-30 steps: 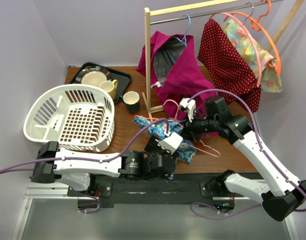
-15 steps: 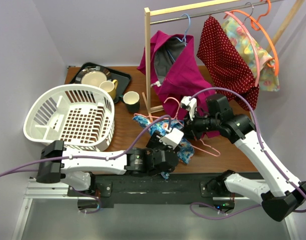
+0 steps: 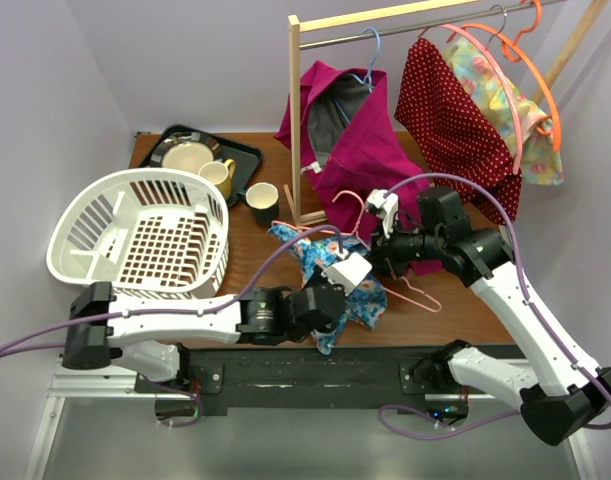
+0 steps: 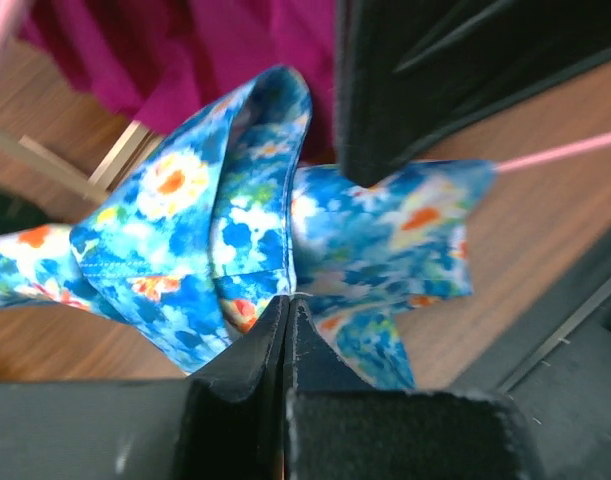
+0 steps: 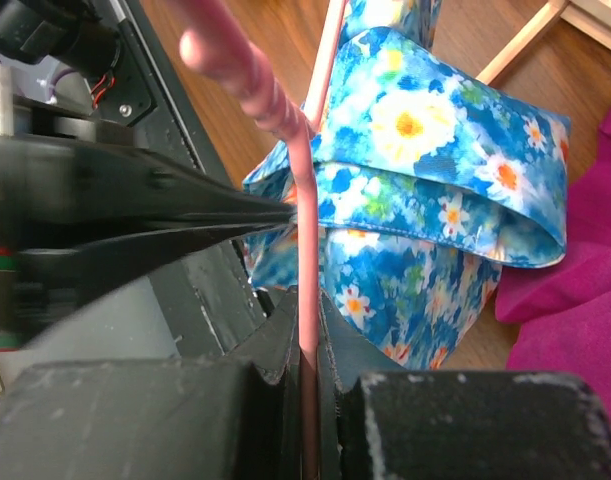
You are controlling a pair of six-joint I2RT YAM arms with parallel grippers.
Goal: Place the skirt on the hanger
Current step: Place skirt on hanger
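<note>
Skirt (image 4: 215, 230): blue cloth w/ white, orange & yellow flowers, bunched and folded over itself, stitched hem edge showing. It is held up above the tabletop (image 3: 247, 250) just on the arms' side of the wooden rack (image 3: 294, 120), below the magenta garment (image 3: 360, 150) hung on that rack.

Your left tool (image 4: 287, 300) is clenched on a fold of the skirt, jaws pressed together w/ cloth pinched at the tips. Your right tool (image 5: 303, 300) is clenched on the wire of the pink hanger (image 5: 303, 200), which runs up btwn the jaws and across the skirt.

Hard to read:
- In the top view your left tool covers the middle of the skirt, so only the cloth around it shows.
- You can't tell if the hanger is threaded into the skirt or just lying over it.
- The waistband can't be picked out.
- In the right wrist view the hanger's curved end is blurred.
- In the left wrist view a dark blurred shape cuts off the upper right.
</note>
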